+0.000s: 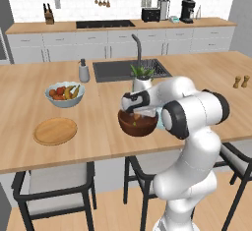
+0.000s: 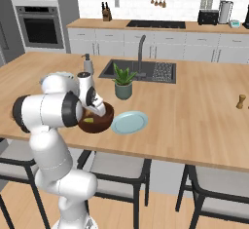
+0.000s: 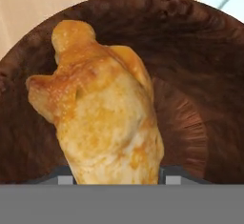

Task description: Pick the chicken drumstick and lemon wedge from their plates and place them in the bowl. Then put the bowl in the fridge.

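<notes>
Golden-brown and lumpy, the chicken drumstick (image 3: 102,113) is seen in the hand view directly ahead of the gripper (image 3: 114,178), its thick end sitting between the two finger tips at the bottom edge and its long axis running up toward the upper left of the frame. The fingers are set partly apart on either side of the meat and appear to be pinching it, though actual contact at the pads is hidden. Behind the drumstick the dark inside of the bowl (image 3: 190,75) is spread across the frame, so the piece is judged to be held over or just inside it. In the left base view the bowl (image 1: 138,123) is found at centre, under the hand, with the wooden plate (image 1: 55,130) at lower left bare. In the right base view the lemon wedge (image 2: 88,121) shows as a small yellow-green patch already in the bowl, and the blue-green plate (image 2: 129,123) lies just beside it, right of centre. Release is judged to need only a straight opening.
</notes>
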{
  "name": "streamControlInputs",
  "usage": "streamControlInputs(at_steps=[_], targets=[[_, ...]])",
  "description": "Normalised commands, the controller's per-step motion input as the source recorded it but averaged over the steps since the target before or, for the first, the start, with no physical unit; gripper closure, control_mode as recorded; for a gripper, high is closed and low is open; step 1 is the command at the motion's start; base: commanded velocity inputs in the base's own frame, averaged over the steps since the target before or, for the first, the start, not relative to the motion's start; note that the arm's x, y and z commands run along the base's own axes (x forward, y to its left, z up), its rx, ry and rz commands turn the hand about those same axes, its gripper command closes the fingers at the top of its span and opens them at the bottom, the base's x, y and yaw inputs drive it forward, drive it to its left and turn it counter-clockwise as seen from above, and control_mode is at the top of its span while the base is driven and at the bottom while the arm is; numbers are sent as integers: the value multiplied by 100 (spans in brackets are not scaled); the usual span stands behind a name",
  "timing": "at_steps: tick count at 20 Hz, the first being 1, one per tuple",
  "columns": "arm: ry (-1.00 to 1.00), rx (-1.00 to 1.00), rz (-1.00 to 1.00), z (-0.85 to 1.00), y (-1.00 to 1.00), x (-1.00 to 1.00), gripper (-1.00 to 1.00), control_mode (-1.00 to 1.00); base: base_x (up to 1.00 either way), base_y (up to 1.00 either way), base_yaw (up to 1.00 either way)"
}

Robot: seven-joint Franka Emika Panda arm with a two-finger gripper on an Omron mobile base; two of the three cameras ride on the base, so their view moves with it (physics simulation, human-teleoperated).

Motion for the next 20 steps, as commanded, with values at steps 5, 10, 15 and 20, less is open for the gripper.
streamControlInputs(at_steps=[5,10,15,20], targets=[[7,-1,0,-25,-18,7,100,-100,0,0,0],[10,-3,0,-19,-14,5,100,-100,0,0,0],[10,-2,0,-6,-13,14,-100,-100,0,0,0],[5,0,0,0,-3,0,-100,-100,0,0,0]])
